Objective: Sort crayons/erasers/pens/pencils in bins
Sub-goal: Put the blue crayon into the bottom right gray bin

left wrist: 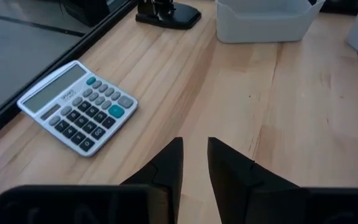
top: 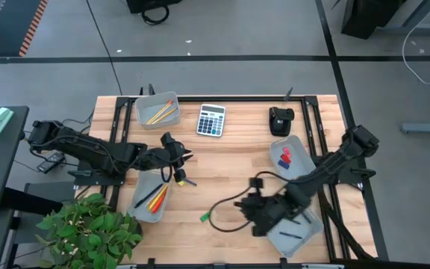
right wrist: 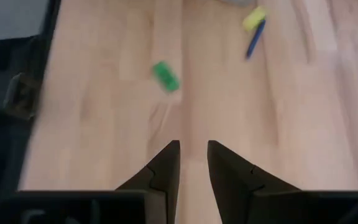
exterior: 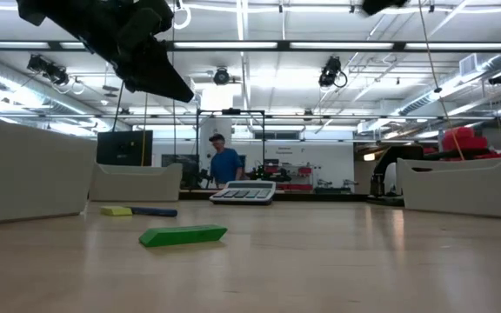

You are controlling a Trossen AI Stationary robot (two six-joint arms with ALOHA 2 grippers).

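Lying flat: green eraser [top: 205, 217] | long axis roughly crosswise | untouched

Bare wood is lying open across the middle of the desk [top: 230, 161]. A green eraser [top: 205, 217] is sitting alone near the front edge, clear on all sides. A small yellow piece [right wrist: 253, 17] and a blue pen [right wrist: 254, 38] are lying together near the left front bin [top: 151, 197]. The calculator [top: 210, 119] and a black device [top: 280, 119] are blocking the back edge, with a gap between them. The right back bin [top: 293, 158] is crowding that side. A black cable [top: 226, 203] is looping over the wood beside the right arm.
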